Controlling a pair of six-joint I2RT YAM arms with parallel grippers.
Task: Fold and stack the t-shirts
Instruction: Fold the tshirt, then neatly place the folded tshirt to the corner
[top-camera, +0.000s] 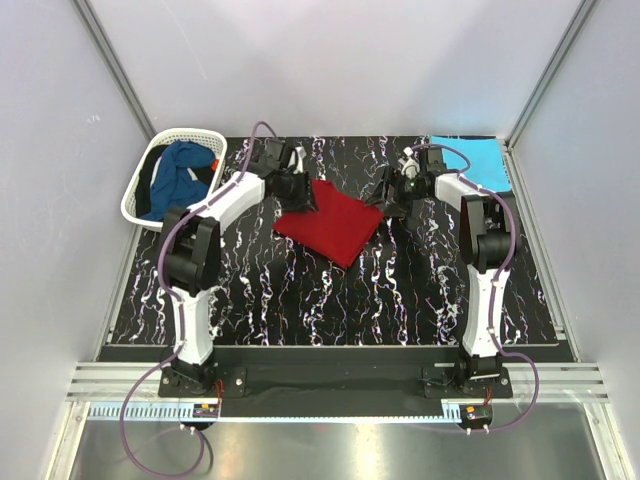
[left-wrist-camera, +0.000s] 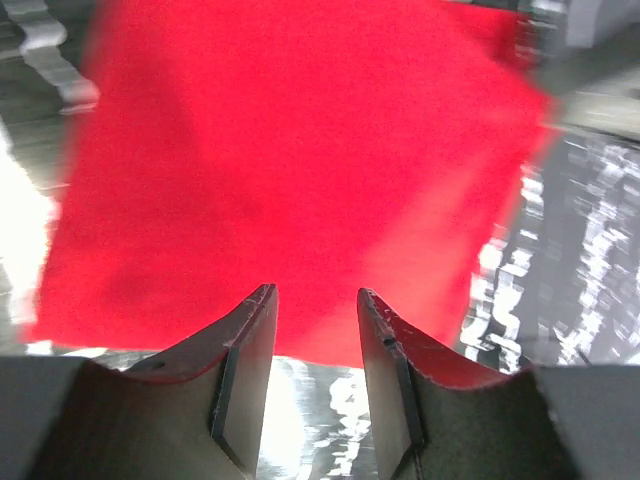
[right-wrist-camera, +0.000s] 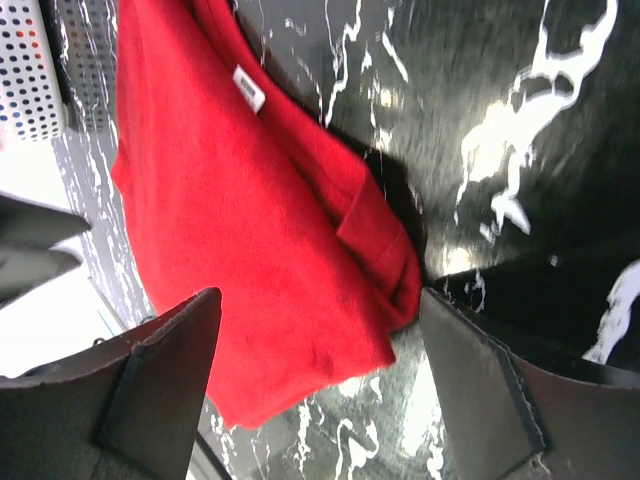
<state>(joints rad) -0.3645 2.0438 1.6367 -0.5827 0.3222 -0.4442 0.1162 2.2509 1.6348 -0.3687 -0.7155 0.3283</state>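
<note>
A: While the marbled table (top-camera: 260, 300) is holding the folded red t-shirt (top-camera: 330, 224) at its middle, is anything gripping it?

B: No: left gripper (left-wrist-camera: 315, 292) and right gripper (right-wrist-camera: 320, 295) are gaping empty at opposite corners. It's looking soft, floppy; pinch doubled edges.

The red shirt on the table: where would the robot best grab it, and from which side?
Likely at an edge, not the flat middle. The red shirt lies folded flat, so its thick folded corner beside the open right gripper offers the most to pinch; come from the right, low, sliding one finger under.
</note>
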